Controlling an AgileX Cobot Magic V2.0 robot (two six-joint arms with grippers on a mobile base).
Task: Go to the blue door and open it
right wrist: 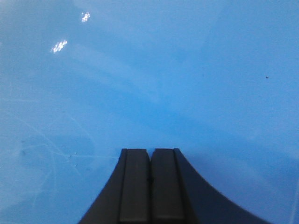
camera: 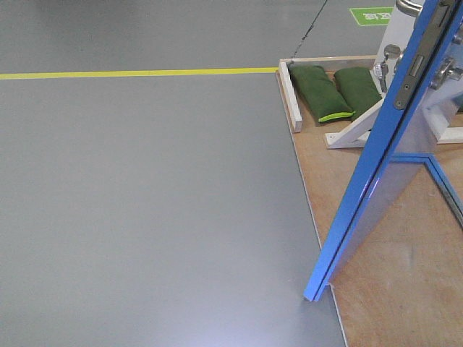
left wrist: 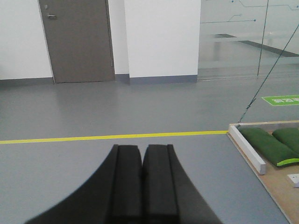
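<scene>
The right gripper [right wrist: 150, 186] is clenched on nothing, its two black fingers pressed flat together. It points squarely at the door [right wrist: 149, 70], whose glossy blue face fills the whole wrist view from 9 to 3 o'clock. Closed fingers make a blunt tip, which I judge suits pushing a flat panel better than grasping it. I cannot tell whether the tip touches the panel.

The left gripper [left wrist: 142, 186] is likewise shut and empty. It faces open floor, with a yellow line [left wrist: 112, 137] crossing just above the fingertips and a grey door [left wrist: 77, 39] in the far wall at 11 o'clock. It looks parked out of the way, since this job needs one arm.

In the front view the blue door's edge runs from 5 o'clock up to 1 o'clock, with its lower corner at the rim of the plywood base [camera: 391, 275]. The latch plate [camera: 414, 72] on that edge is exposed, and a lever [camera: 409, 7] shows at the top, cut off by the frame. With the latch free of any frame, I judge the door already swung open and the task far along.

Green sandbags [camera: 329, 90] lie at 1 o'clock on the base beside a white brace [camera: 354, 130], probably to weigh the stand down against the push.
</scene>
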